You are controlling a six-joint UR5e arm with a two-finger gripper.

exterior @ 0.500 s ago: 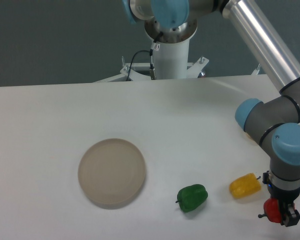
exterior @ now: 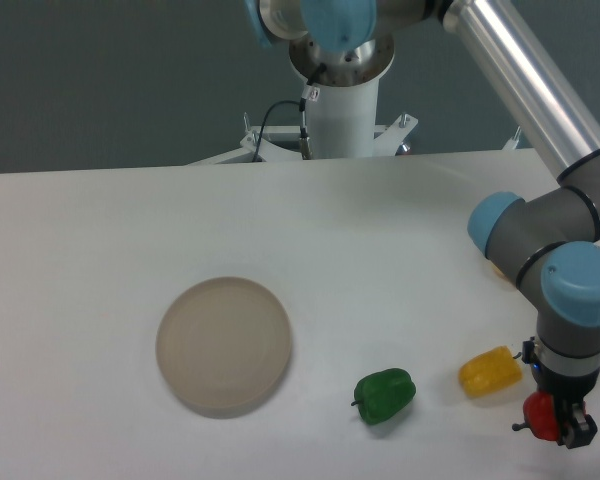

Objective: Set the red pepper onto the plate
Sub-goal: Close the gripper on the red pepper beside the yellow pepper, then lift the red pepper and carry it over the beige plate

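Down at four o'clock of the table, the gripper (exterior: 554, 428), jaws apparently clamped on the red pepper (exterior: 540, 417), is still at the same height as a moment ago, and carrying toward the plate (exterior: 224, 345) at nine o'clock can begin.

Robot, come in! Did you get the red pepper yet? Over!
Gripper closed on the red pepper, far right, low over the table. Plate bare, off to the left. Yellow pepper and green pepper lie between.
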